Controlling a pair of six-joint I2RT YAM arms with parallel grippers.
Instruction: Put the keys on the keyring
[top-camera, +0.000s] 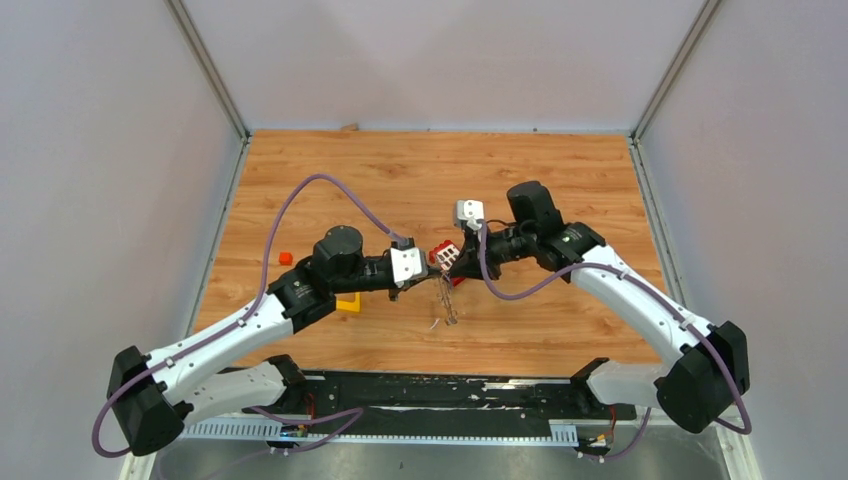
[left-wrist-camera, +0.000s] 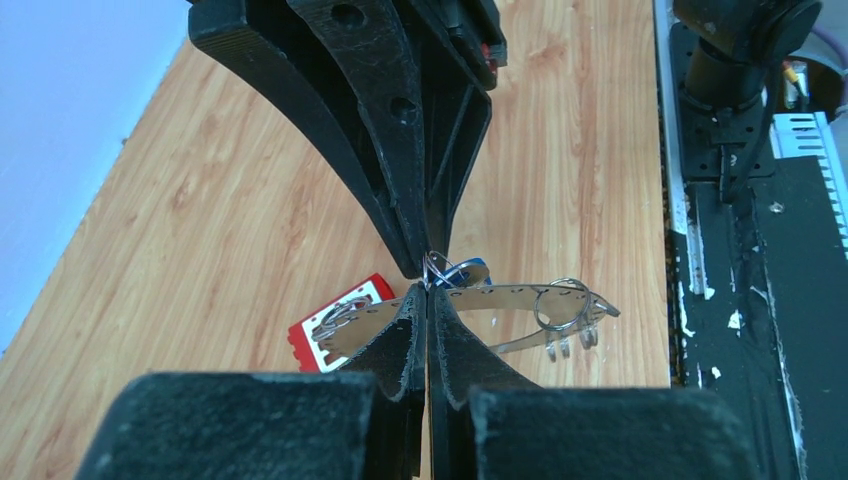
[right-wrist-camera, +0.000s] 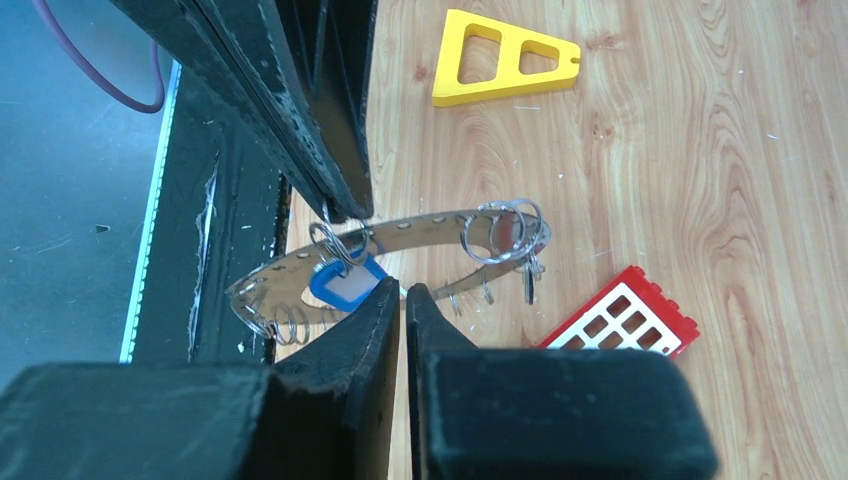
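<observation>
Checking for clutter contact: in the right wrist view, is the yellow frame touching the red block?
No, the yellow frame and the red block lie well apart, with bare tabletop between them.

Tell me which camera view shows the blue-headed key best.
The right wrist view: the blue-headed key is close and sharp there, against the keyring, beside the right gripper. The left wrist view shows only a blue sliver, mostly hidden. In the top view it is too small to find.

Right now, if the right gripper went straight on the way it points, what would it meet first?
The keyring at its tips, then almost at once the left gripper facing it; depth is unclear.
</observation>
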